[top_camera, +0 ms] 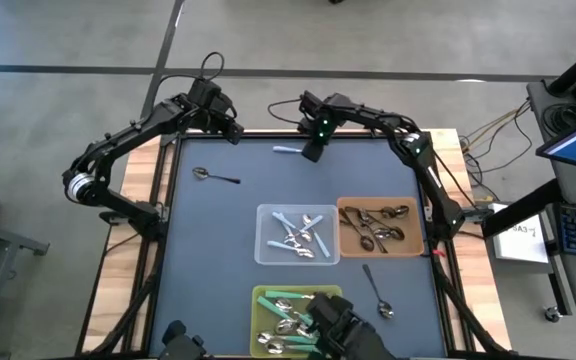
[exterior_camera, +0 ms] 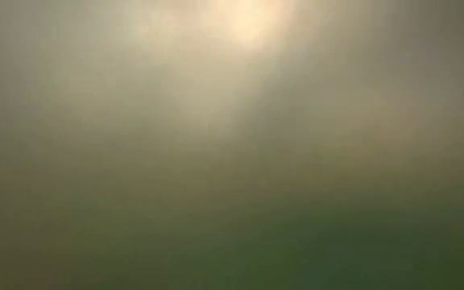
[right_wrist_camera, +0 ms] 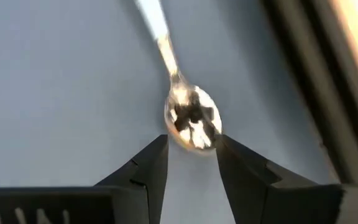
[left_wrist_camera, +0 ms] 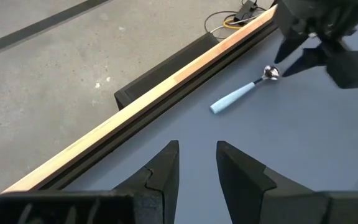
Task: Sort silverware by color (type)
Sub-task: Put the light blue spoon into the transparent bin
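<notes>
Right tool (right_wrist_camera: 191,155): spread, fingers flanking the light-blue spoon's (right_wrist_camera: 191,118) bowl at the surface's (top_camera: 218,230) far edge.
Left tool (left_wrist_camera: 197,165): spread, over bare surface.
High view: three bins of sorted spoons.
Low view: blurred.

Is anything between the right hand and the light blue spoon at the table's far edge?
Nothing visible is. The right hand is open right at the light blue spoon, with the spoon's shiny bowl at its fingertips and only bare mat around it. The left hand waits open at the far-left corner, off to the side.
</notes>
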